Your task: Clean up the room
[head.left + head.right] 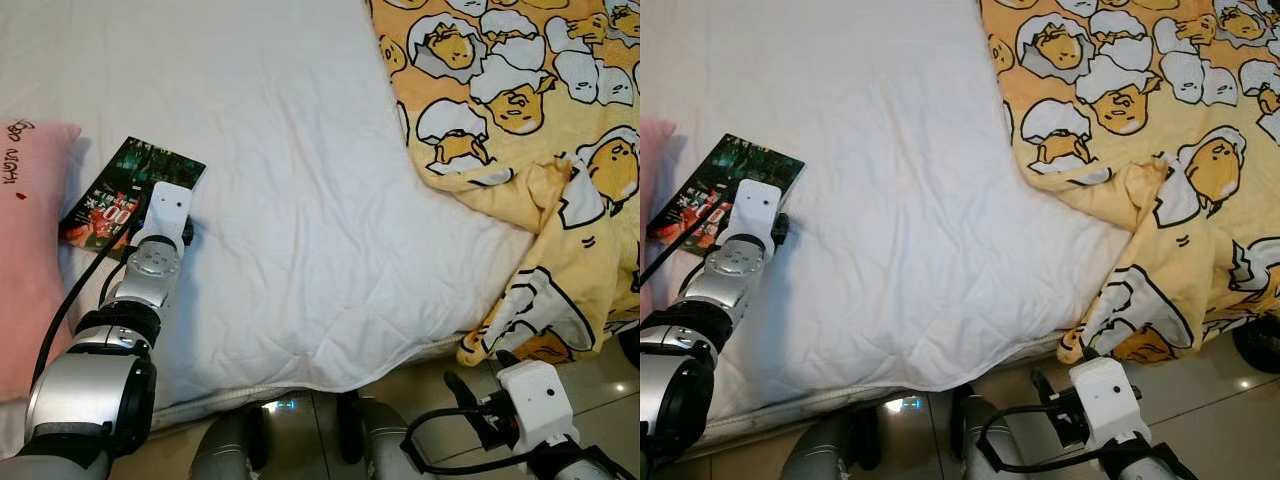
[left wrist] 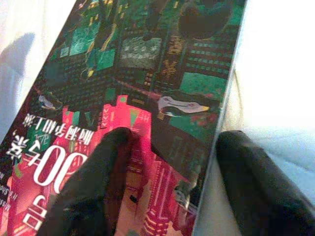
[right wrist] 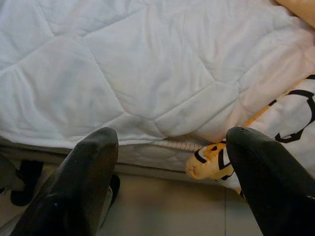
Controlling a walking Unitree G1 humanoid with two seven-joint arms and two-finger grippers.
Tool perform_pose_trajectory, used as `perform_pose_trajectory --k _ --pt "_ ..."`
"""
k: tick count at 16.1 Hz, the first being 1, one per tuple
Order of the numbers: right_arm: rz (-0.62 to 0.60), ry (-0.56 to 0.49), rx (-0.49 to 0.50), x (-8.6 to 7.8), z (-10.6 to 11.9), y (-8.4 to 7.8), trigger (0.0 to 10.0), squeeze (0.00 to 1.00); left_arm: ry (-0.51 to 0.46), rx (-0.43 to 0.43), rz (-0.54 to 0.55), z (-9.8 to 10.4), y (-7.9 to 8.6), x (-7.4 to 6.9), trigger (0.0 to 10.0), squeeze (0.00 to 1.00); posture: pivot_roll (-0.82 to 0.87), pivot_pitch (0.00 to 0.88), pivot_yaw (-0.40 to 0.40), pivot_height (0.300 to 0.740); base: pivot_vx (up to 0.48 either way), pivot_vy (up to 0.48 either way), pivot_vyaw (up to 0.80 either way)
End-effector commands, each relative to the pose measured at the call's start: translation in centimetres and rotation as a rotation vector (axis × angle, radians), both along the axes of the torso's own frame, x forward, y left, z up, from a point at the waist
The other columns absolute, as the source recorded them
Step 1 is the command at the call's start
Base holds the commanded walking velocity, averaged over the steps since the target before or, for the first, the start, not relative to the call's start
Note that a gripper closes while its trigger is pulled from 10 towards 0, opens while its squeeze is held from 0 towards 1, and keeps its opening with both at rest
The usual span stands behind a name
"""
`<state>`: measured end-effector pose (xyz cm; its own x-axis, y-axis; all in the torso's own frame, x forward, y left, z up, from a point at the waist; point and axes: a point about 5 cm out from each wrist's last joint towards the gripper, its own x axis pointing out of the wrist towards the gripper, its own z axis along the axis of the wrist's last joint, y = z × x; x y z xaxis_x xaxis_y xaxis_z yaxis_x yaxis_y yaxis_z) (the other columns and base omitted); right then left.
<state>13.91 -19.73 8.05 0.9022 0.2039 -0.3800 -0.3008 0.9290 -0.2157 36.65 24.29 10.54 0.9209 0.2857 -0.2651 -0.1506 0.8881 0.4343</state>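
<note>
Book: dark cover (image 2: 147,88) with green and red artwork, lying on white bedding (image 2: 275,69).
Left pincer (image 2: 170,182): spread wide, one finger (image 2: 93,182) over the cover, the other beside the book's edge on the bedding.

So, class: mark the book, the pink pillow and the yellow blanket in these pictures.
book (image 1: 150,165): left eye view, dark upper cover.
pink pillow (image 1: 25,260): left eye view, middle of its face.
yellow blanket (image 1: 520,60): left eye view, patterned top.

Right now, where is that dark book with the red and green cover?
The book lies flat on the white quilt at the robot's left, beside the pink pillow, with the open left gripper straddling its edge.
</note>
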Motion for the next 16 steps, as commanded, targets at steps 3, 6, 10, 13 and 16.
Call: perform_pose_trajectory --k 3,6,10,13,16 --pt "0.001 0.021 -0.012 0.0 -0.5 -0.2 10.0 0.00 0.146 -0.110 0.016 -3.8 -0.7 -1.9 0.0 0.00 -0.33 0.313 -0.082 0.740 0.000 0.000 0.00" --pt "0.004 0.017 -0.011 0.2 -0.7 0.0 10.0 0.00 0.192 -0.130 0.011 -5.2 -1.0 -2.8 0.0 0.00 -0.32 0.305 -0.076 0.740 0.000 0.000 0.00" --pt "0.012 0.006 -0.003 0.9 -1.0 0.3 10.0 0.00 0.265 -0.459 0.108 -8.4 -3.5 -4.8 0.0 0.00 -0.29 0.281 -0.055 0.740 0.000 0.000 0.00" --pt "0.019 -0.009 0.011 1.6 -1.3 0.8 10.0 0.00 0.239 -0.594 0.141 -8.4 -7.2 -5.6 0.0 0.00 -0.26 0.261 -0.041 0.740 0.000 0.000 0.00" --pt "0.026 -0.024 0.020 2.3 -1.5 1.2 10.0 0.00 0.215 -0.663 0.204 -7.2 -8.8 -5.9 0.0 0.00 -0.24 0.233 -0.025 0.740 0.000 0.000 0.00"
